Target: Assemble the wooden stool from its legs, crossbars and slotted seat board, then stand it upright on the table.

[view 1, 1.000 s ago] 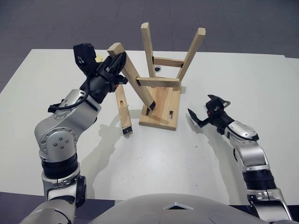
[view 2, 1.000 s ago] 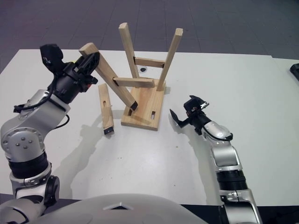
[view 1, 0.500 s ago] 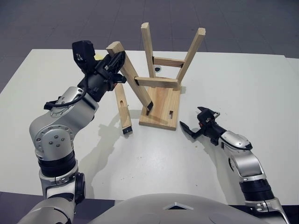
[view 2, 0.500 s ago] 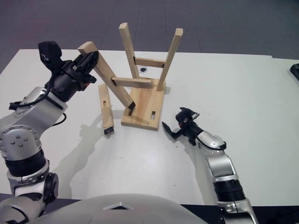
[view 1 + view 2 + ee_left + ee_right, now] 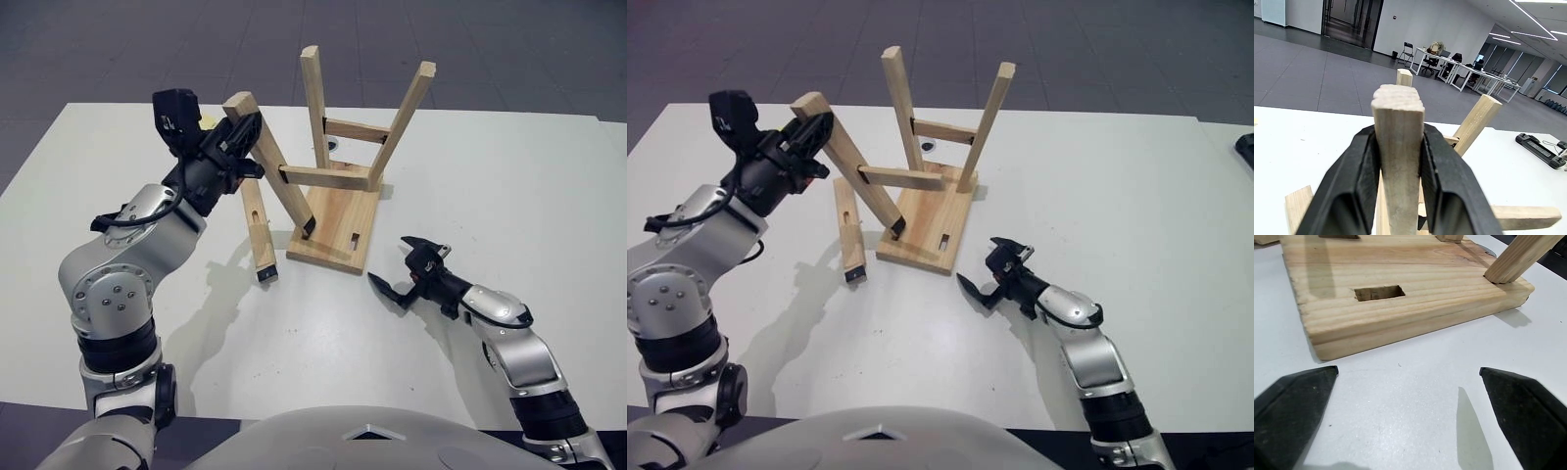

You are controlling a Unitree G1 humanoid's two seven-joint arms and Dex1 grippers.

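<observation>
Left gripper [image 5: 247, 145] stayed clamped on the top end of the tilted leg [image 5: 292, 201], jaws closed flat against both sides of the wood. The leg's foot sat at the slotted seat board [image 5: 333, 211]; I couldn't tell whether it was fully home in its slot. Main change over the last second was that my right gripper [image 5: 387, 260] pulled back from beside the board's right edge. It came in toward me and across, ending low over the table [image 5: 294, 343] just off the board's near right corner, jaws wide apart and holding nothing. The board lay flat with two legs [image 5: 315, 98] standing at its far end, joined by the upper crossbar [image 5: 353, 130]. The lower crossbar [image 5: 328, 176] ran from the held leg toward the far right leg. The board and the frame on it looked turned a little from where they had been, and the held leg's foot had shifted with them. The loose leg [image 5: 258, 230] hadn't moved; it lay on the table just left of the board. The near slot [image 5: 1379, 292] was unfilled. My read is that the third leg was being seated and the right gripper had moved in to brace the board. The fourth leg and the flip upright are not yet done.
</observation>
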